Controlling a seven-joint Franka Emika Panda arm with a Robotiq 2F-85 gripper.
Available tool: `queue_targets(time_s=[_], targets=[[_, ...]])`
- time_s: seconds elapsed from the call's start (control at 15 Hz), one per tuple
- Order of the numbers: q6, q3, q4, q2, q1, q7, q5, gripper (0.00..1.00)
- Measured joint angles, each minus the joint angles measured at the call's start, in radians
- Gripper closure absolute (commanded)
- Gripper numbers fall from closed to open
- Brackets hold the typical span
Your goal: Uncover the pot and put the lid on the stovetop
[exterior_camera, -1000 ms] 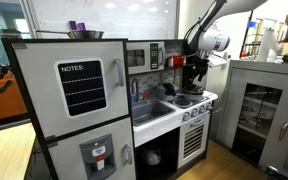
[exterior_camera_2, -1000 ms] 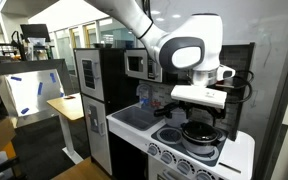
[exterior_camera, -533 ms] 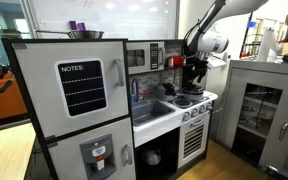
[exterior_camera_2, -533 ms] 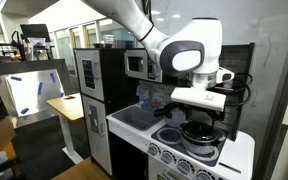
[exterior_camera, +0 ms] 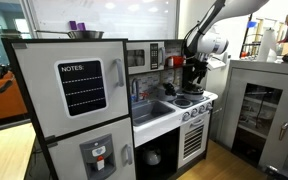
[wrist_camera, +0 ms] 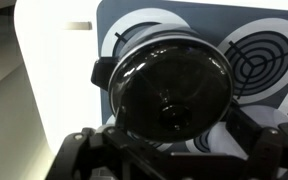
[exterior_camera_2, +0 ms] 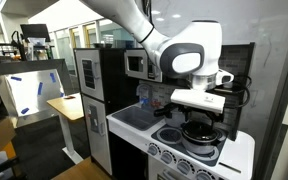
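Found the pot (wrist_camera: 104, 72) seated on one of the black burner rings of the white stovetop (exterior_camera_2: 237, 150), covered, its dark glossy lid (wrist_camera: 174, 75) squarely in place and the lid's handle knob (wrist_camera: 174, 116) standing at the centre. Saw a second burner ring (wrist_camera: 259, 65) bare just beside the pot, with part of a third lower in the picture. Caught the fingers (wrist_camera: 269, 150) in the wrist view poised straight above the lid, spread wide, one at each lower corner of the picture, clear of handle knob and rim alike, gripping nothing. Noted in both exterior views the white arm (exterior_camera_2: 184, 55) reaching down from high up, wrist turned downward, fingers hanging close over the pot; could not tell from those views, at that size, whether touching the lid. Picked out a row of control knobs (exterior_camera_2: 174, 160) along the stovetop's front edge. Made out, in an exterior view, the grey sink (exterior_camera: 152, 108) set into the toy-kitchen bench (exterior_camera: 162, 119) beside the stovetop, a toy microwave (exterior_camera: 142, 57) on the shelf above, and a tall grey toy fridge (exterior_camera: 69, 100) at the far end, with a NOTES board (exterior_camera: 82, 88) on its door and a steel pan (exterior_camera: 84, 34) on top
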Motion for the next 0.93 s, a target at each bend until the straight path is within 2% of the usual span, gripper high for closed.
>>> queue_targets(time_s=[0.07, 0.2, 0.8, 0.93], targets=[[0.0, 0.0, 0.002, 0.003, 0.0, 0.0, 0.0, 0.26], [0.0, 0.0, 0.004, 0.007, 0.0, 0.0, 0.0, 0.29], [0.0, 0.001, 0.014, 0.007, 0.0, 0.0, 0.0, 0.91], [0.0, 0.002, 0.015, 0.007, 0.001, 0.0, -0.001, 0.92]])
